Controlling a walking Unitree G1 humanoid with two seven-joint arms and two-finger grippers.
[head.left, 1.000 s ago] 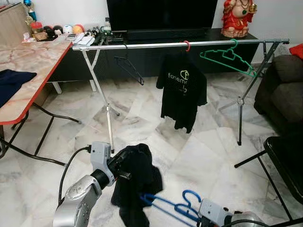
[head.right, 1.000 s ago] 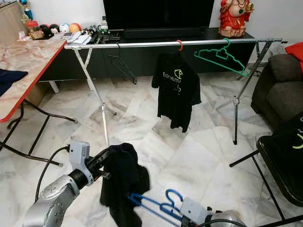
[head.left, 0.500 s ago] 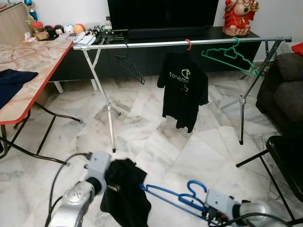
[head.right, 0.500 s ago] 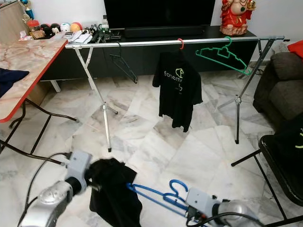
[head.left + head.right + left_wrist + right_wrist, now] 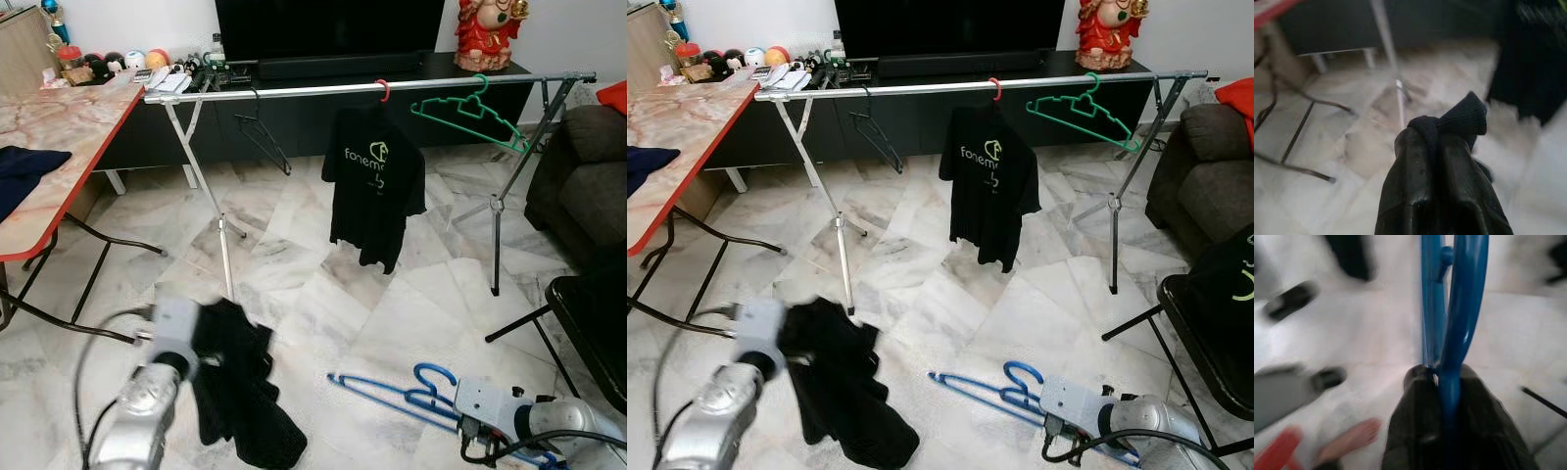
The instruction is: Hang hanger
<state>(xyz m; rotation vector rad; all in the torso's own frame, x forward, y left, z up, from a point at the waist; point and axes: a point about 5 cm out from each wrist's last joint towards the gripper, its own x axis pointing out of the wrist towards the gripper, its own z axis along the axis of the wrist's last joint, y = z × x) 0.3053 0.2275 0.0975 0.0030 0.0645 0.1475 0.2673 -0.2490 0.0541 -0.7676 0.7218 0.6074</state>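
My left hand [image 5: 1437, 142] is clamped on a black garment [image 5: 240, 392], fingers together on a bunched fold; the cloth hangs limp low on my left over the marble floor [image 5: 323, 284]. My right hand [image 5: 1442, 377] is clamped on the blue hanger [image 5: 407, 387], low on my right. The hanger's long axis runs roughly level, slanting from my right hand toward the garment, hook [image 5: 428, 372] curling up on the far side, tip well apart from the cloth. Ahead, the rail [image 5: 362, 88] spans the room on crossed legs. On it hang a thin dark hanger [image 5: 265, 137], a black printed shirt [image 5: 377, 186] on a red hook, and a green hanger [image 5: 470, 113] tilted down to the right. Open rail between the dark hanger and the shirt. Open floor between me and the rack. Worktop [image 5: 59, 147] edge on my left, sofa [image 5: 583, 176] and a black chair [image 5: 598, 323] on my right.
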